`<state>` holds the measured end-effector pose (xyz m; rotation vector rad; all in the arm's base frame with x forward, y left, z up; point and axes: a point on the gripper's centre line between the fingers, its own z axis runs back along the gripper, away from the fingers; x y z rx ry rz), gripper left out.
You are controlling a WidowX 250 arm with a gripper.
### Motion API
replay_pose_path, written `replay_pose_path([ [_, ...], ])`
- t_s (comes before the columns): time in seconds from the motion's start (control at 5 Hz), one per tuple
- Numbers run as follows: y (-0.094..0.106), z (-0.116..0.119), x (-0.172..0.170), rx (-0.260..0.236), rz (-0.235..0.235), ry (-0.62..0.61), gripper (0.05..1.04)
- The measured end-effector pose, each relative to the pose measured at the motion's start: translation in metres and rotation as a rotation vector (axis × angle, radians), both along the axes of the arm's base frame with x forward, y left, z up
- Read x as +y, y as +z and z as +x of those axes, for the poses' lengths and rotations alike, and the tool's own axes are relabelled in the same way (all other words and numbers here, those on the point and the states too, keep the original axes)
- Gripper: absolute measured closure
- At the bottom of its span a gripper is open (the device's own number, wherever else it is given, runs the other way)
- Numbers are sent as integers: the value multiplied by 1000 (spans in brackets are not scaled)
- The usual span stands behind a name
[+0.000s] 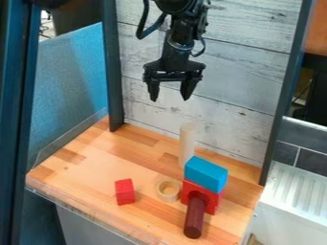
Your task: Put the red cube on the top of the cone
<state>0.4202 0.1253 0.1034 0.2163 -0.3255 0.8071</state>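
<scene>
In the camera view, the light wooden surface [83, 172] runs from a far edge along the whitewashed plank wall [233, 81] to a near edge at the bottom. Dark upright posts [113, 72] stand at the far left and far right, the left one beside a blue partition [70, 91]. Past the right edge is a white ribbed panel [290, 191].

The red cube [125, 192] rests on the left part of the surface, close to the near-left edge but inside it, with a wide stretch of wood between it and the far left post. On its right, a narrower gap of wood separates it from a small pale wooden ring [168, 190]. Further right, a blue rectangular block [205, 173] sits on a red arch-shaped block [212, 203], and a dark red cylinder [194, 220] lies at the arch, pointing toward the near edge. A pale wooden cylinder [186, 143] stands upright on the far side of the blue block.

The black two-finger hand [170, 99] hangs high in front of the planks, tips downward and spread apart, with air between them. The cube lies well below it, nearer and to the left.
</scene>
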Motion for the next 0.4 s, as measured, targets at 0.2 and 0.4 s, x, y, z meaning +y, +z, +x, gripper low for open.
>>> replay_pose_path([
  [0.2, -21, -4, -1, 52, -12, -2, 84],
  [0.4, -41, -23, -6, 104, -23, -46, 84],
])
